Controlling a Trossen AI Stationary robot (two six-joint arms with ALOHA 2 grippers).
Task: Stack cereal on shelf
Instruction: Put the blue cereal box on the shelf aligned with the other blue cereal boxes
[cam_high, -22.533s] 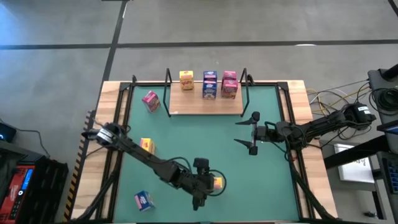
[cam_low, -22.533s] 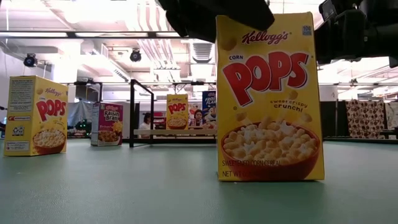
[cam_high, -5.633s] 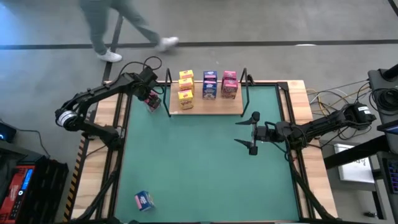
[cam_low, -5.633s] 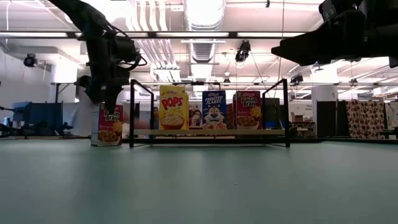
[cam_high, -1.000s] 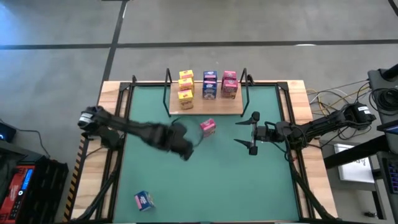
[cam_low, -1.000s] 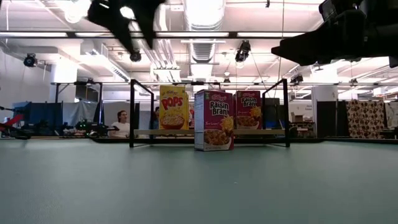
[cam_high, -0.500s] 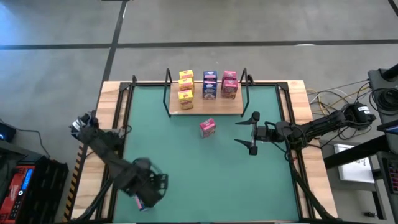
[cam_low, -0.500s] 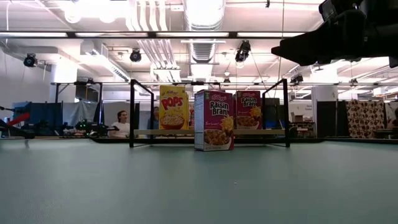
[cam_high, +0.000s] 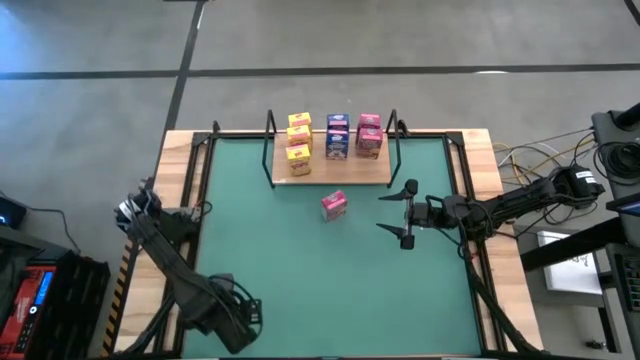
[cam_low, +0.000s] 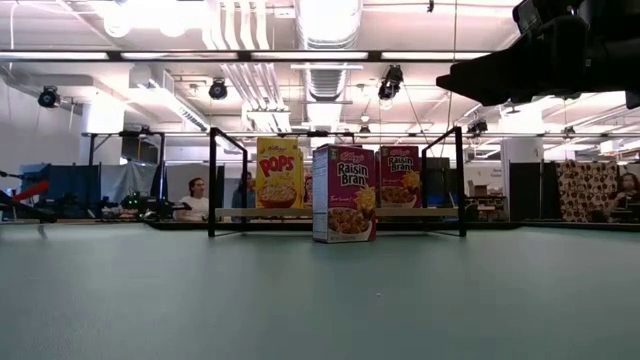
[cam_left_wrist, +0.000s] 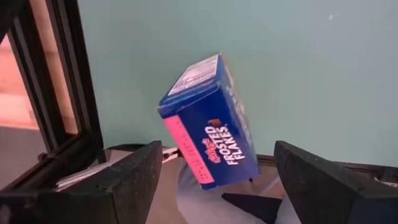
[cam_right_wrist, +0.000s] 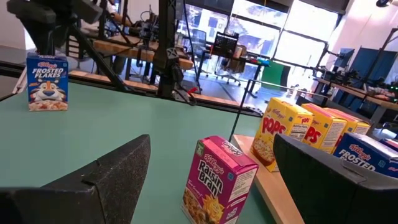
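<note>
Landmark for all positions: the shelf (cam_high: 332, 172), a light-wood board with black uprights at the far edge of the green bench mat (cam_high: 330, 270).

On the shelf: three yellow boxes (cam_high: 298, 140) in a row at its left end, two blue boxes (cam_high: 338, 137) in the middle, two pink boxes (cam_high: 369, 134) at its right end. All stand upright.

One pink Raisin Bran box (cam_high: 334, 205) stands upright on the mat just in front of the shelf, near its middle, apart from the board.

One blue Frosted Flakes box (cam_left_wrist: 208, 121) stands on the mat well in front of the shelf, off its left end, at the near edge of the bench.

Left gripper (cam_high: 232, 318): directly over the blue Frosted Flakes box. Jaws released, one on either side of the box, with a clear gap on both sides.

Right gripper (cam_high: 406, 213): waiting above the mat in front of the shelf's right end, beside the pink Raisin Bran box and apart from it. Jaws spread, nothing between them.
</note>
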